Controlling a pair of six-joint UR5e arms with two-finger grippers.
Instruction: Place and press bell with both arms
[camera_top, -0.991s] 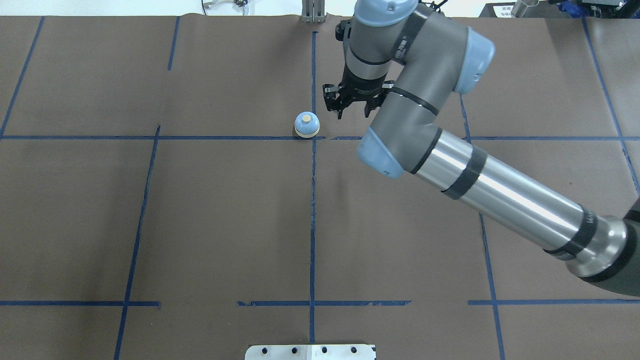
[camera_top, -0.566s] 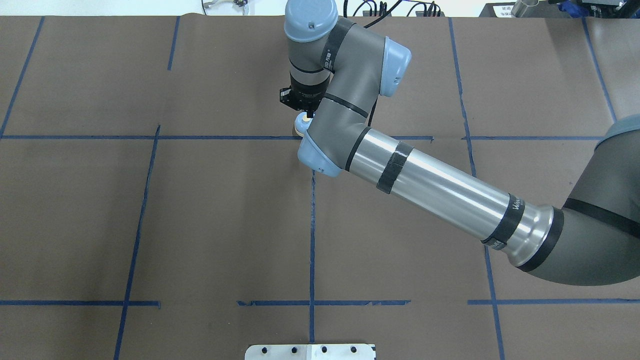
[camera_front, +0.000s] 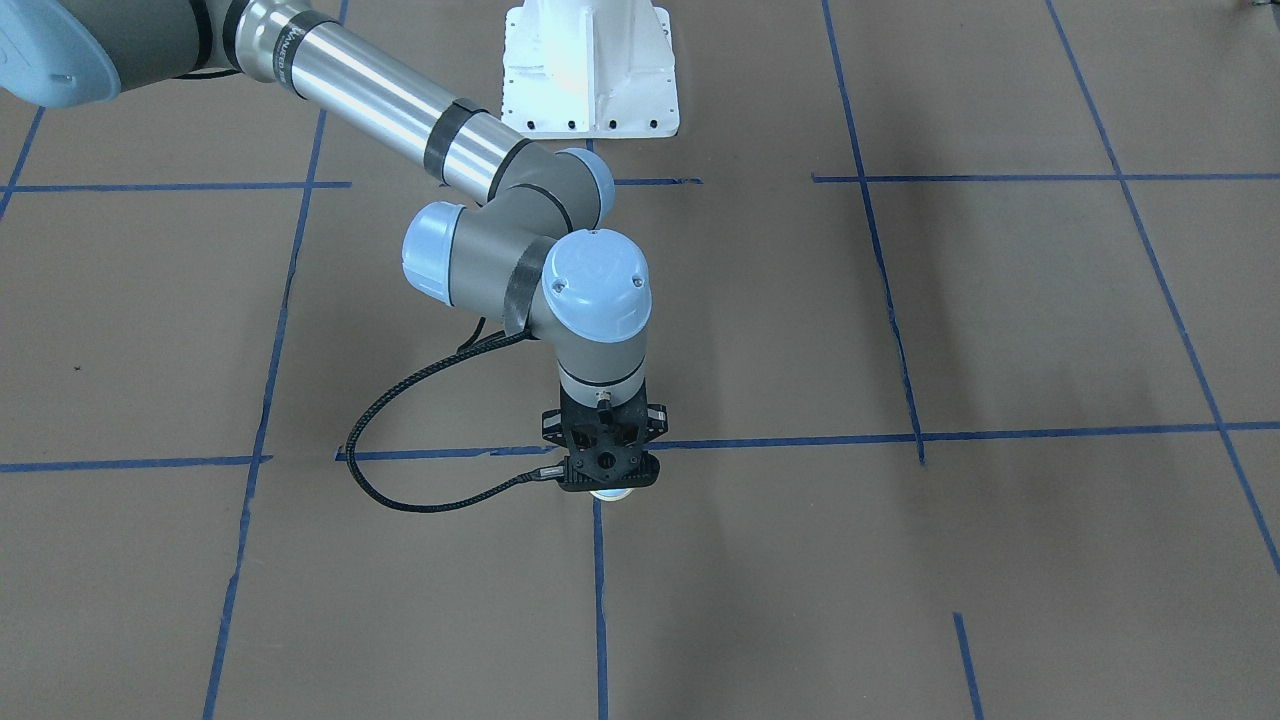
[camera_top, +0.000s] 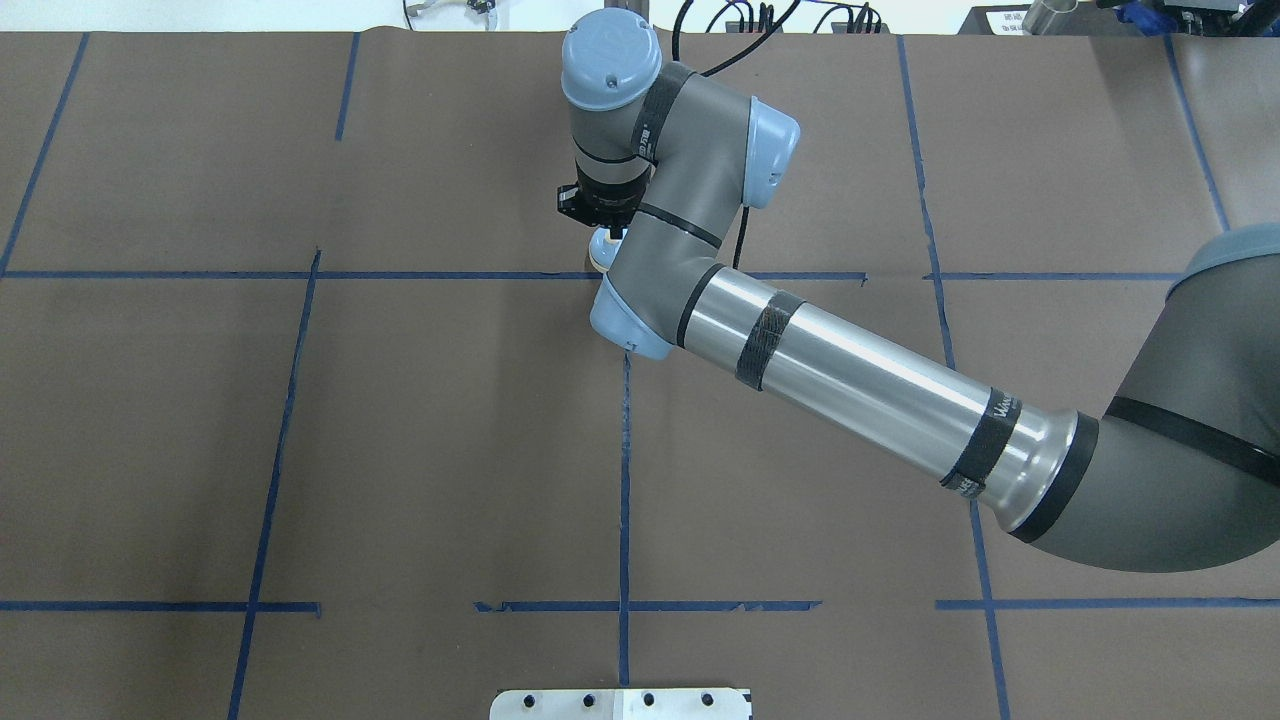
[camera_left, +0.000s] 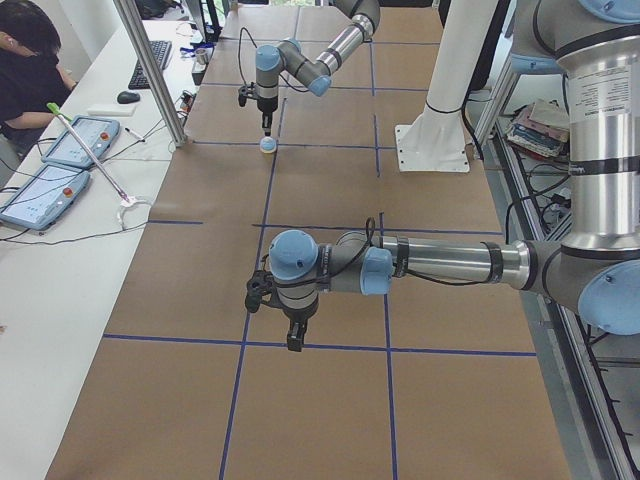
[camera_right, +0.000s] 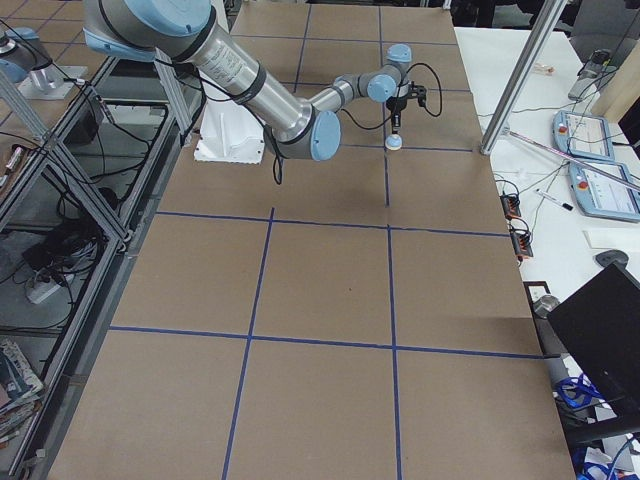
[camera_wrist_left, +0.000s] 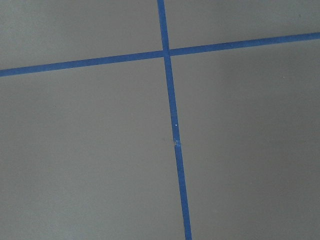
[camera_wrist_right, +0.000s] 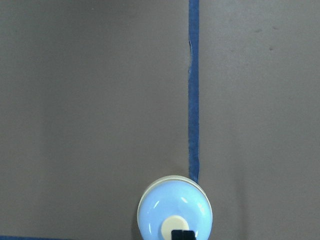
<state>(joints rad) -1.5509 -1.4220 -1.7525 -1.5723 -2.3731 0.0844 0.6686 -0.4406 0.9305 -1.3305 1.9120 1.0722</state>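
The bell (camera_wrist_right: 175, 212), a light blue dome with a cream rim and button, stands on the brown table by a blue tape crossing. It also shows in the overhead view (camera_top: 601, 249), the front-facing view (camera_front: 610, 494) and the left side view (camera_left: 266, 146). My right gripper (camera_wrist_right: 182, 235) points straight down over the bell's button with its fingers shut; I cannot tell whether it touches the button. It covers most of the bell from above (camera_top: 603, 218). My left gripper (camera_left: 293, 338) hangs high over bare table far from the bell; I cannot tell if it is open or shut.
The white bolted pedestal (camera_front: 590, 70) stands at the robot's side of the table. A metal post (camera_left: 150, 70) rises at the far table edge near the bell. An operator (camera_left: 30, 60) sits beyond it with tablets. The black cable (camera_front: 400, 470) loops beside the right wrist.
The right arm has swung left from beside the bell to directly over it, so it now covers most of the bell. The bell has not moved.
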